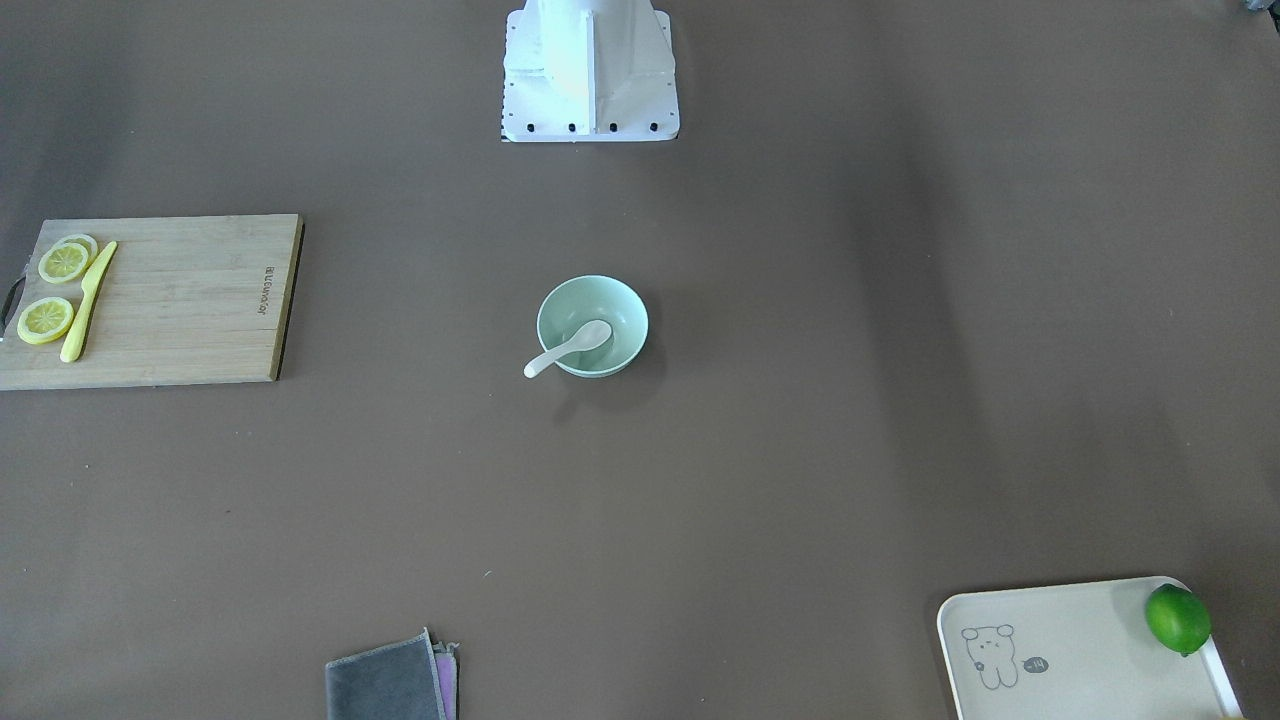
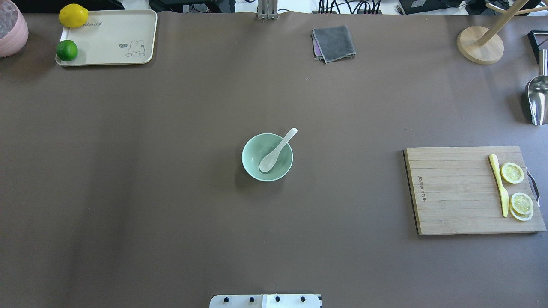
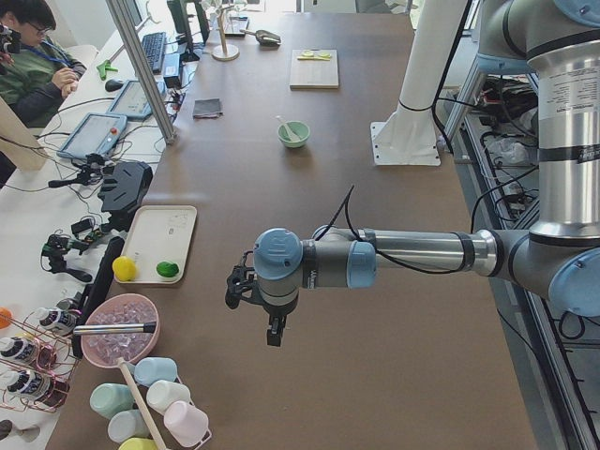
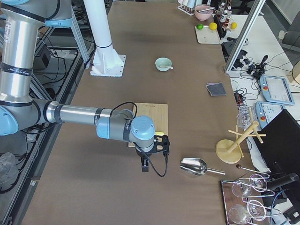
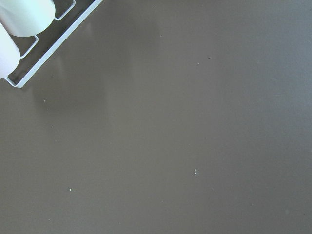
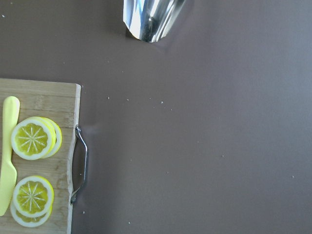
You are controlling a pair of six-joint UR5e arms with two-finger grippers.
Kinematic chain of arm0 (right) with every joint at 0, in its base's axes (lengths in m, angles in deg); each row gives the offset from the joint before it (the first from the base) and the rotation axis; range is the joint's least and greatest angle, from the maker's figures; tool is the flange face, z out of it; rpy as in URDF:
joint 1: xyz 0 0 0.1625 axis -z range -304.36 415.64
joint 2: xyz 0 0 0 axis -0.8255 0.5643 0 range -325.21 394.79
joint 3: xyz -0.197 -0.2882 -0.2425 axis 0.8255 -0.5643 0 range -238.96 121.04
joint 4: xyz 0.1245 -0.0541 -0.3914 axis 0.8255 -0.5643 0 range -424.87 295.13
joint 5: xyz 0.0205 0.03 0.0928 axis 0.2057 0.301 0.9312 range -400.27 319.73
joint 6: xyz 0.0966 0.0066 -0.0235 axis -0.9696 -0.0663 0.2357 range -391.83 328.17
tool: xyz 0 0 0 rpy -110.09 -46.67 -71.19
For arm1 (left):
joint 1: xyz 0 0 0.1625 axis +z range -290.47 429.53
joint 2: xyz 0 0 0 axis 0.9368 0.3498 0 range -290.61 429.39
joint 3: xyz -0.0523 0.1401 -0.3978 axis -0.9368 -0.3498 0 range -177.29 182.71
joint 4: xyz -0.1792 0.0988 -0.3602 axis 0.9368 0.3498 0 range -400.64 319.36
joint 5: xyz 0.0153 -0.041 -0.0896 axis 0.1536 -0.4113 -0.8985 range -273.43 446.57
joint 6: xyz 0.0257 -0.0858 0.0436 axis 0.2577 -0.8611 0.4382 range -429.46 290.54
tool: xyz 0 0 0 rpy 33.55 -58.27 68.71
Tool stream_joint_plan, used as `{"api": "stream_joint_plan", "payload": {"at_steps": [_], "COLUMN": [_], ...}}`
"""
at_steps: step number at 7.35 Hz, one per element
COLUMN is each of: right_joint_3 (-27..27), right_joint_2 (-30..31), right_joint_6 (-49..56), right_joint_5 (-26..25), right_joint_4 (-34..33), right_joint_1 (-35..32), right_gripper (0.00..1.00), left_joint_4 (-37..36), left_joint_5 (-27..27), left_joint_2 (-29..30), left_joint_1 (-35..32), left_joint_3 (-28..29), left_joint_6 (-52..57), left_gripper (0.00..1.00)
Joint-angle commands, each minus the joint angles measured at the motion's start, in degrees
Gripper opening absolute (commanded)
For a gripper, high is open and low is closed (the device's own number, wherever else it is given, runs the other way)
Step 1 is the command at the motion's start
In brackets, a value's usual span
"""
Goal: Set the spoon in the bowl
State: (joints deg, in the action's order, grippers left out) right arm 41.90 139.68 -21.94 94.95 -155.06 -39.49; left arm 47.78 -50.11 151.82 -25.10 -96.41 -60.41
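The pale mint-green bowl (image 2: 256, 155) stands upright at the middle of the table, also in the front view (image 1: 622, 308). The white spoon (image 2: 277, 150) lies with its scoop inside the bowl and its handle resting over the rim, pointing out past it (image 1: 568, 349). My left gripper (image 3: 272, 334) hangs over the table's left end, far from the bowl. My right gripper (image 4: 145, 166) hangs over the right end near the cutting board. Both show only in the side views, so I cannot tell whether they are open or shut. Neither wrist view shows fingers.
A wooden cutting board (image 2: 454, 190) with lemon slices (image 2: 512, 173) and a yellow knife (image 2: 499, 185) lies at the right. A cream tray (image 2: 111, 40) holds a lime (image 2: 67, 50) and a lemon (image 2: 73, 15). A grey cloth (image 2: 334, 42), metal scoop (image 2: 537, 100) and wooden stand (image 2: 479, 45) lie along the far edge.
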Motion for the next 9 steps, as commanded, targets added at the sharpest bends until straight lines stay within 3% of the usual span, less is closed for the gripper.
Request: {"api": "stream_joint_plan", "payload": {"at_steps": [1, 7, 9], "right_joint_3": [-1.81, -1.54, -1.63], "right_joint_2": [0.75, 0.66, 0.66], "right_joint_6": [0.04, 0.22, 0.22], "right_joint_5": [2.07, 2.07, 2.07], "right_joint_4": [0.10, 0.19, 0.19], "right_joint_1": [-0.84, -0.93, -0.84], "right_gripper": [1.00, 1.00, 1.00], "left_joint_4": [-0.09, 0.35, 0.44], "left_joint_5": [0.02, 0.63, 4.56], "left_joint_2": [0.01, -1.92, -1.83], "left_joint_1": [-0.03, -0.12, -0.12], "left_joint_3": [-0.10, -1.86, -2.47], "left_joint_6": [0.00, 0.70, 0.70], "left_gripper": [0.98, 0.98, 0.98]}}
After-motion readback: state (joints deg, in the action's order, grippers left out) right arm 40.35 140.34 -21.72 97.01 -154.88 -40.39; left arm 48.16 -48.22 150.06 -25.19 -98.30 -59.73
